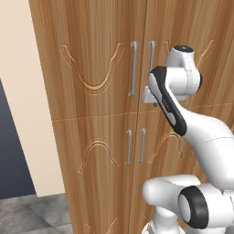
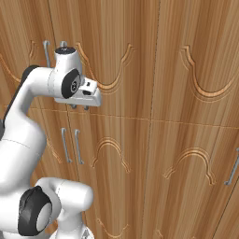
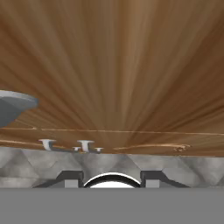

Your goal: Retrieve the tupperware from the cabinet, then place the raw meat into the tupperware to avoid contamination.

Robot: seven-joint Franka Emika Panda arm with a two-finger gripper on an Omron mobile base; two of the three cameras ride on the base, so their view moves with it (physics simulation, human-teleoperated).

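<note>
Warm-brown wood fills the left base view: the cabinet (image 1: 96, 114) stands with its doors shut, carved arches on each panel and paired silver bar handles (image 1: 133, 68) along the seam between the two upper doors, with a second pair (image 1: 136, 146) on the doors below. A cream wall (image 1: 18, 91) and a strip of grey floor tiles (image 1: 32, 212) lie to the cabinet's left. The arm reaches up across the right-hand door, its wrist close to the upper handles; the hand itself is partly hidden behind the wrist.

From the right base view, the hand (image 2: 80, 107) points downward just in front of the cabinet (image 2: 163, 93), near the seam where the upper doors meet the lower ones, to the right of the upper handles (image 2: 46, 53). Its two short fingertips (image 2: 86, 108) stand a little apart with nothing between them.

Through the hand view, the door's wood grain (image 3: 113, 65) runs close overhead, one handle's end (image 3: 15, 103) looms at the left, the lower handles (image 3: 85, 144) sit further off, and grey floor tiles (image 3: 175, 164) show beyond. Both doors being closed, the tupperware cannot be seen.
</note>
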